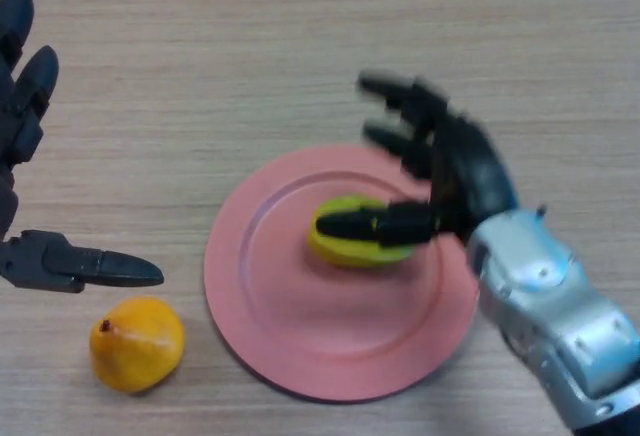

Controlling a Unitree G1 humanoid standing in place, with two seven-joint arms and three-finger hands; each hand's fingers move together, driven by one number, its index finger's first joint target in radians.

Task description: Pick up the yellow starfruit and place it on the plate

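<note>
A yellow-green starfruit (350, 242) lies on the pink plate (290, 326), a little right of the plate's middle. My right hand (455, 171) is over the plate's right side with its fingers spread open. Its thumb (375, 224) stretches left across the top of the starfruit and hides part of it. The fingers point up and left, clear of the fruit. My left hand (30, 156) is at the left edge of the view, open and empty, with its thumb (85, 266) pointing right over the table.
An orange-yellow round fruit (136, 344) sits on the wooden table (300, 56) just left of the plate and below the left thumb.
</note>
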